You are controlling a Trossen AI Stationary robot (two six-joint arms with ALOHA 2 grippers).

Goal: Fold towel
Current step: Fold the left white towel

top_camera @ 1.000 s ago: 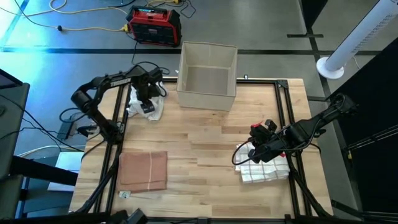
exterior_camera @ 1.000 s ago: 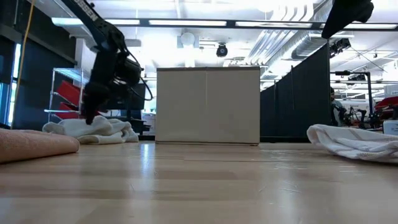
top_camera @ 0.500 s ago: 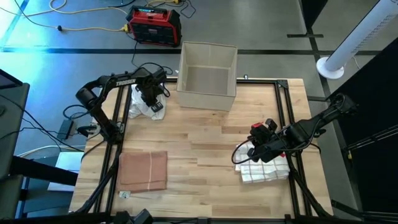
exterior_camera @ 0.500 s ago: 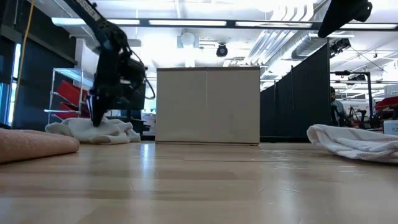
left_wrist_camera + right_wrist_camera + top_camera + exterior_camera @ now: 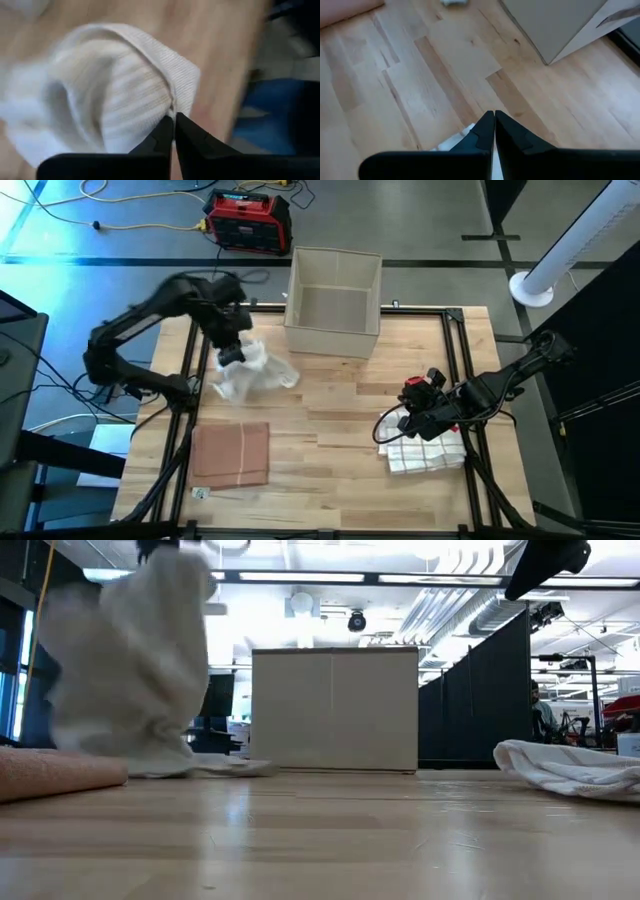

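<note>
White towel [image 5: 248,370] hangs bunched, lower end still on table.

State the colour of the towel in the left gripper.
White towel; left wrist view shows it best.

The left gripper [image 5: 232,352] pinches a towel [image 5: 250,370] hanging below its fingers; the box [image 5: 333,302] stands beyond, a folded towel [image 5: 232,455] nearer.

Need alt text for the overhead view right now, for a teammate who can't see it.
The left claw is shut on a white towel, lifting it partly off the wooden table near a beige box. A folded pink towel lies at front left.
</note>
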